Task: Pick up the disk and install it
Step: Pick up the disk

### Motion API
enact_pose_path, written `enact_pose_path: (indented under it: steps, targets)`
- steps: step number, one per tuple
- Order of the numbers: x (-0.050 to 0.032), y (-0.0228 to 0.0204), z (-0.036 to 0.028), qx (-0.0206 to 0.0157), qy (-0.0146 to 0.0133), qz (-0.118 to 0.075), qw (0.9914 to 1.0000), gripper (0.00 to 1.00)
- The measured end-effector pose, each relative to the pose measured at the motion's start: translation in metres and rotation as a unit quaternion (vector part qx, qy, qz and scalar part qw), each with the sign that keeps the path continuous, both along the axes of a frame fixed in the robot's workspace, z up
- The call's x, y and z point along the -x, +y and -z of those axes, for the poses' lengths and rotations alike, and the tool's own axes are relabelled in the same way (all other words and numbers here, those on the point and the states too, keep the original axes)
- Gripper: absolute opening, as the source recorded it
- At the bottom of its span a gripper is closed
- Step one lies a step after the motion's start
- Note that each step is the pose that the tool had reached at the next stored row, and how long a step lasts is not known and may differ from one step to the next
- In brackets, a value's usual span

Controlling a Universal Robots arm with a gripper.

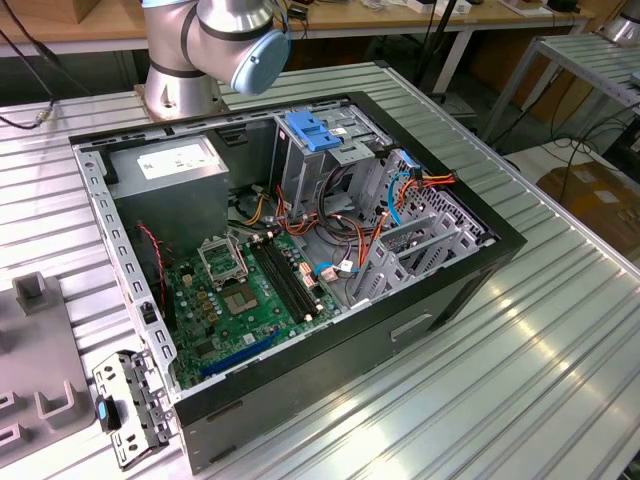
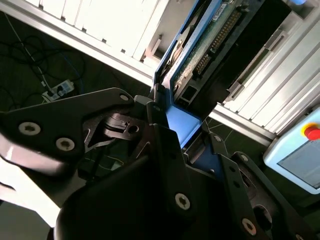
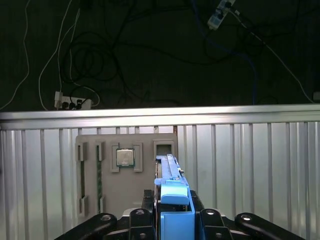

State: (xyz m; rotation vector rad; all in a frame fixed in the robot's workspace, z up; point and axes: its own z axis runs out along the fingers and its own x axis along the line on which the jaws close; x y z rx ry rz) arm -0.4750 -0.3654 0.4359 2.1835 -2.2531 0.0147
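Black end effector [image 3: 173,207] links sit closest to us in both wrist views, with the fingers closed on the blue-framed disk [image 3: 170,172] from either side. We see the disk edge-on in the first wrist view. Its long axis runs straight out from the fingers, away from the camera and toward a grey tray [image 3: 127,195] that holds a chip [image 3: 125,157] on the ribbed worktop [image 3: 250,170]. The second wrist view instead shows us its circuit-board face and pin connector, plus a pendant [image 2: 295,150] off the worktop's edge. The exterior view gives us the arm [image 1: 215,40] near an open case [image 1: 500,245] on the worktop.
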Motion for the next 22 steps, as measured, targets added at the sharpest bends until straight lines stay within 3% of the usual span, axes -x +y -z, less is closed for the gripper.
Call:
enact_pose_path:
  steps: [7, 22]
  targets:
    - [0.0, 0.0, -0.0172, 0.0001, 0.0001, 0.0, 1.0, 0.37]
    - [-0.0001, 0.0, -0.0477, 0.0001, 0.0001, 0.0, 1.0, 0.37]
